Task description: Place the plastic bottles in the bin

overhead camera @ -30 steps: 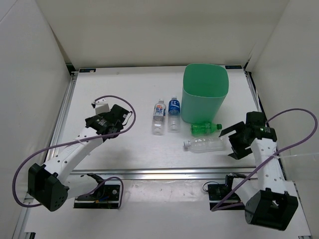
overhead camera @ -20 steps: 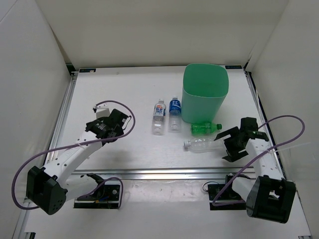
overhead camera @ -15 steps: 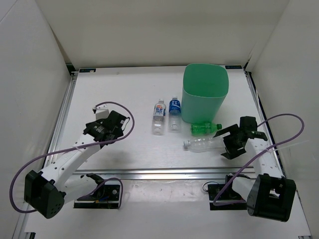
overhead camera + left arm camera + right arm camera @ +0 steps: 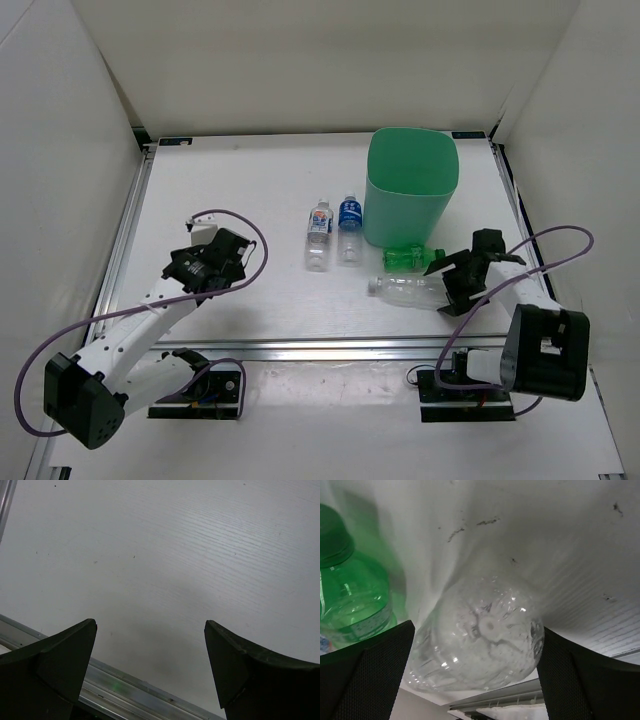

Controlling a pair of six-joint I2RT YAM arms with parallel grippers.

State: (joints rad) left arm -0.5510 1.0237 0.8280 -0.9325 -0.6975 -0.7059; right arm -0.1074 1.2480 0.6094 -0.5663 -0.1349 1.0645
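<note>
The plain clear bottle (image 4: 403,290) lies on its side on the table, with the green bottle (image 4: 407,258) just behind it at the foot of the mint-green bin (image 4: 412,185). The white-red label bottle (image 4: 318,235) and the blue label bottle (image 4: 348,228) lie side by side to the left of the bin. My right gripper (image 4: 446,283) is open, with one finger on each side of the clear bottle's base (image 4: 480,635). The green bottle's cap end (image 4: 350,595) shows at the left of the right wrist view. My left gripper (image 4: 200,274) is open and empty over bare table (image 4: 150,624).
A metal rail (image 4: 130,692) runs along the table's near edge, just below the left gripper. White walls close in the table at the back and on both sides. Purple cables loop off both arms.
My right gripper has moved left and down to the clear bottle's base, which now sits between its fingers. My left gripper has drifted a little toward the near edge.
</note>
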